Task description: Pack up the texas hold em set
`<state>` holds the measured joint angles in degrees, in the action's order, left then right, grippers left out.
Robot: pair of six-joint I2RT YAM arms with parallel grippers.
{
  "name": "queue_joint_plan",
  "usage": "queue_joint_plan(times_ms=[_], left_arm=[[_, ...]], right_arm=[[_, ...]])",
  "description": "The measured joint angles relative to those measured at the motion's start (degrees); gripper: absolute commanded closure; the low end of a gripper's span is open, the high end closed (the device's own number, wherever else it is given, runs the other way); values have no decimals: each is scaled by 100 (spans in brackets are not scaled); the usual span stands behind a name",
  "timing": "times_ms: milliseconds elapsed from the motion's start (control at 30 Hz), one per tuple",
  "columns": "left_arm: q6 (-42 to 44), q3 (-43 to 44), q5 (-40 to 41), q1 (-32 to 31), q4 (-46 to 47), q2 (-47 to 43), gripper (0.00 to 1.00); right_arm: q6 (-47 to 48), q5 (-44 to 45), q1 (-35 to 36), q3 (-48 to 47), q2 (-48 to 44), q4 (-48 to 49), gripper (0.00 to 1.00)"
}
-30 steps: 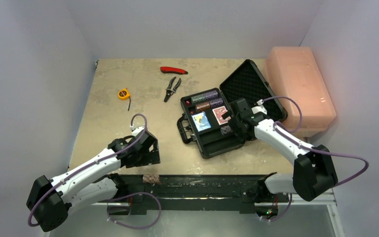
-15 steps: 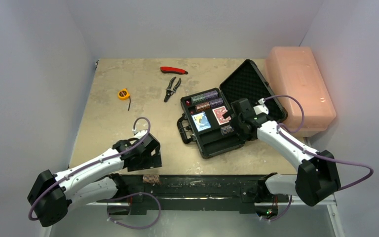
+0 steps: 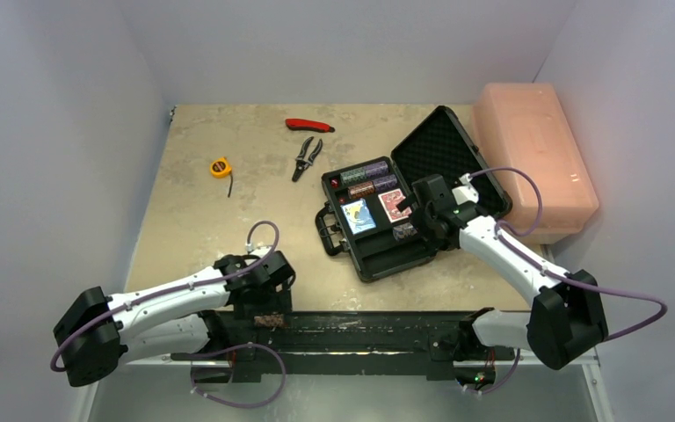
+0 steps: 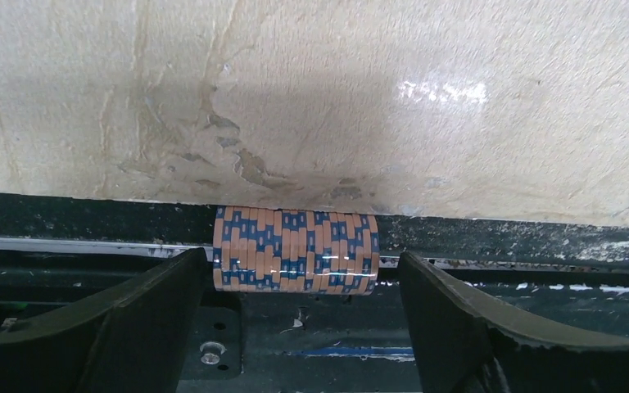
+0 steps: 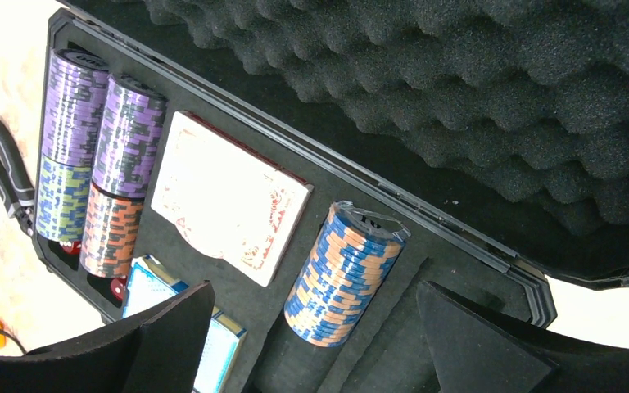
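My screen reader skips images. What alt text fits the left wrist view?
A roll of orange-and-blue poker chips lies on its side on the black rail at the table's edge, between the jaws of the left gripper, which stand open and clear of it.

Chip stack (image 4: 295, 260) at near edge of table (image 3: 193, 211), briefcase (image 3: 391, 258) right, pliers (image 3: 306, 158) behind

High rear overview, close downward wrist views, briefcase (image 3: 378, 264) shared
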<state>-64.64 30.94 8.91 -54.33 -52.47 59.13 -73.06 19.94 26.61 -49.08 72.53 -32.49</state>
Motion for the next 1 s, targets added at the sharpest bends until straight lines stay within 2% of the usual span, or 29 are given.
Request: queue_joint_plan(times_ms=[200,433,533,700,733,1000], left_arm=[[-114,-98,-96,-166,15,153,22],[-175,-136,-125,-240,131,380,42],[-162,-129,-122,-249,144,398,57],[-155,-118,-122,-251,138,396,96],[-155,-116,-122,-256,133,396,100],[-155,267,22,-315,-76,212,100]], right_arm=[[81,0,0,0,-59,24,1],[164,0,0,0,-63,37,1],[203,0,0,0,-96,37,1],[271,2,0,0,-251,39,1],[282,4,0,0,-282,35,1],[391,153,0,-20,-549,-79,1]])
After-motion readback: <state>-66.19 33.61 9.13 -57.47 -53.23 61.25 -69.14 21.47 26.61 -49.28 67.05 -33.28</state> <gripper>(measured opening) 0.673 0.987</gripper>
